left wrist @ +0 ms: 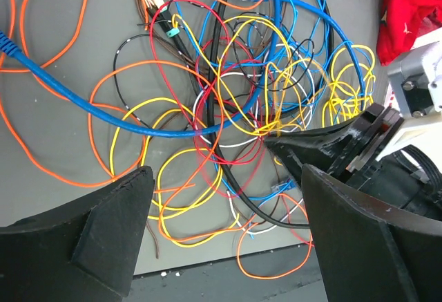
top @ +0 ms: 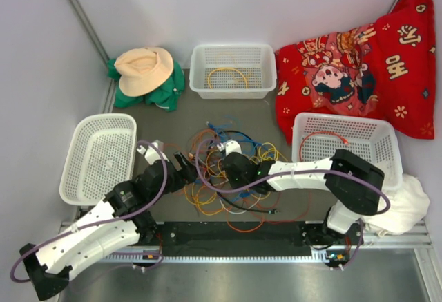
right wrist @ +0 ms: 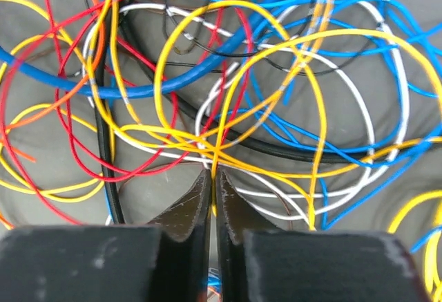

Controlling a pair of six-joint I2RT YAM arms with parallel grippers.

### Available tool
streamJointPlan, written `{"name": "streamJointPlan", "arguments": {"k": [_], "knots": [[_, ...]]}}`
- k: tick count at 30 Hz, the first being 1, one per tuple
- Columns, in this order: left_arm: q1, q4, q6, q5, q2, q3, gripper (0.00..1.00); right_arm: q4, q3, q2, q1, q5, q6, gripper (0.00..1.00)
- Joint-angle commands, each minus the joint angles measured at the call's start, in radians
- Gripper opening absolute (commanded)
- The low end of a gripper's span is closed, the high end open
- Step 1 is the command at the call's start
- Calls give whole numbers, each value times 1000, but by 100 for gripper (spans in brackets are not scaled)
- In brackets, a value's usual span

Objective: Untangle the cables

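Cables [top: 224, 177], thin cords of yellow, orange, blue, red, white and black, lie looped through one another in a heap on the grey tabletop [top: 173, 119], between the two arms and just ahead of their bases. The right gripper [right wrist: 213, 174], low on the heap, has its jaws pinched together on a thin yellow cable [right wrist: 215, 158] where several yellow loops cross; a thick blue cable [right wrist: 138, 91] runs just beyond. The left gripper [left wrist: 224, 174] hangs over the heap's left side, jaws wide apart and holding nothing, with the right gripper's black tip close beside it.

White perforated plastic baskets ring the heap. The left basket [top: 103, 117] stands by the left arm. The rear basket [top: 233, 46] holds a coiled yellow cable [top: 228, 77]. The right basket [top: 345, 117] holds an orange-red cable loop [top: 321, 136]. A tan hat [top: 143, 69] rests on green cloth [top: 169, 91] in the far left corner. A red patterned cushion [top: 359, 67] leans at far right.
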Motion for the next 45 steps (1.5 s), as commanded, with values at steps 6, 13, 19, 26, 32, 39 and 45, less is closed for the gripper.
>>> {"name": "streamJointPlan", "arguments": {"k": [6, 13, 19, 26, 32, 39, 45], "knots": [[2, 0, 29, -40, -22, 37, 91, -209, 92, -320, 26, 148, -49, 0], [2, 115, 159, -108, -29, 126, 91, -515, 398, -538, 35, 165, -125, 0], [2, 431, 329, 42, 1, 136, 93, -653, 624, -561, 35, 160, -153, 0], [0, 614, 328, 171, 119, 134, 93, -674, 770, -537, 35, 178, -188, 0], [2, 989, 329, 314, 182, 0, 99, -742, 1003, -450, 35, 126, -194, 0], [-56, 1407, 472, 426, 303, -102, 99, -786, 1123, -413, 35, 60, -128, 0], [-79, 1471, 515, 441, 371, -65, 99, -805, 1143, -406, 35, 46, -98, 0]]}}
